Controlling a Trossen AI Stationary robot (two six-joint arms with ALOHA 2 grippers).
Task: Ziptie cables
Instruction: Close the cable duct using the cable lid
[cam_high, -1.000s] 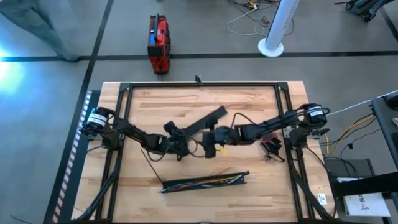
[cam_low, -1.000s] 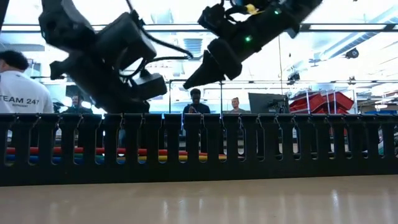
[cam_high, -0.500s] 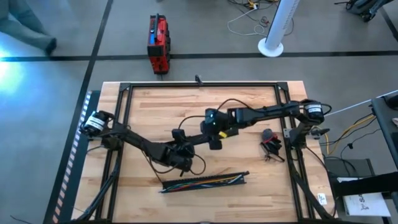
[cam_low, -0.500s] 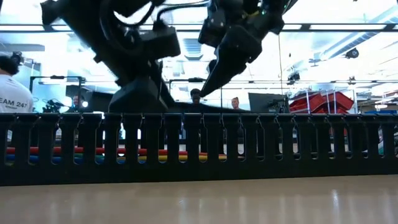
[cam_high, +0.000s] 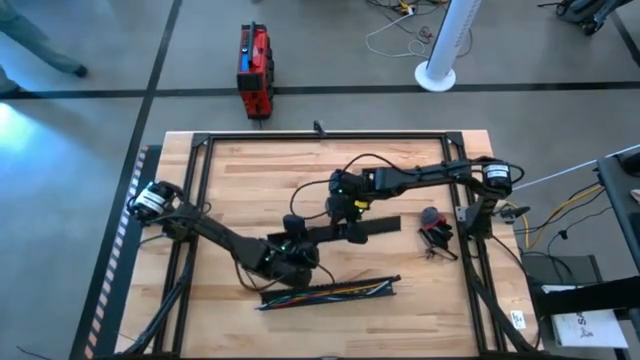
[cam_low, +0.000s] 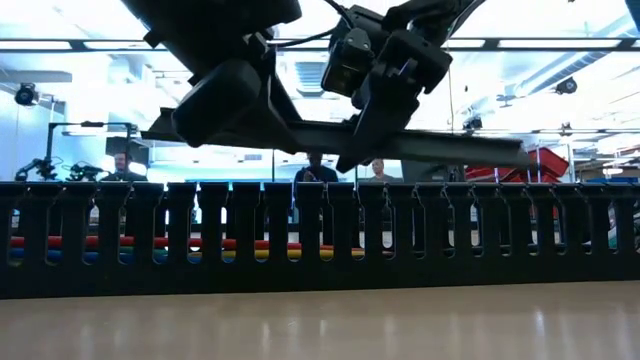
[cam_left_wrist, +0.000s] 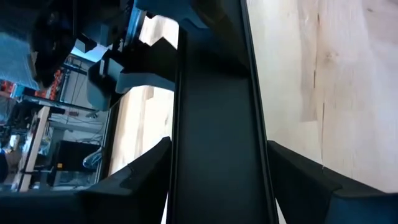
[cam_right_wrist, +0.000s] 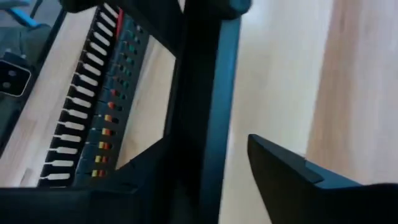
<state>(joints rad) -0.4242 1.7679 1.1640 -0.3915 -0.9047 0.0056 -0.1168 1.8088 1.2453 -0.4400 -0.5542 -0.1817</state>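
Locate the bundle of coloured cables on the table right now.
In the high view, the cables lie inside the slotted black bar near the table's front edge, just below the left claw.

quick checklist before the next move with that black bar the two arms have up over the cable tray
1. Flat black bar clear of the table: ok; the low view shows it above the slotted tray.
2. Left end effector on the bar: ok; in its wrist view the bar runs between both fingers.
3. Right end effector on the bar: cannot tell; the bar passes between its fingers in its wrist view, but firm contact is unclear.
4. Cables seated in the tray: ok; coloured wires lie inside the slots.
5. Bar lined up over the tray: not ok; from above it sits beyond the tray, not over it.
6. Dark wire tangle out of the path: ok.
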